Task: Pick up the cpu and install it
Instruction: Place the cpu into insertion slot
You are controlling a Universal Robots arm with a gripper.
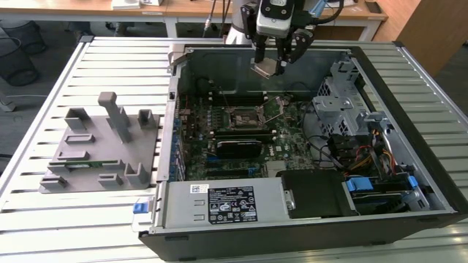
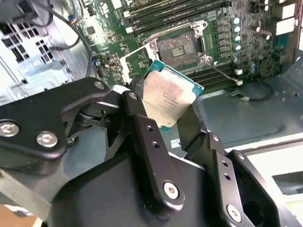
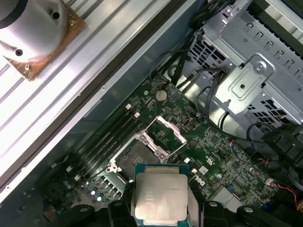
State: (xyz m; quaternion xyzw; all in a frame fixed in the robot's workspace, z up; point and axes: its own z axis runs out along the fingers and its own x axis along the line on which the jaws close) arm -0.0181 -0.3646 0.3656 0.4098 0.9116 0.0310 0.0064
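Bright, even room light all round, mild glare off the cpu [image 3: 160, 197] lid, computer case [image 1: 219, 60] corners kinda shadowy.

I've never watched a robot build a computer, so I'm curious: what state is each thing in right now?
cpu, held in the air over the case, not yet installed.
fingers, shut on the cpu.
socket, open and empty, frame flipped up.
computer case, lying on its side, cover off.
memory stick, lying in the grey holder beside the case.

cpu [image 2: 170, 97] — silvery square, tilted, held aloft
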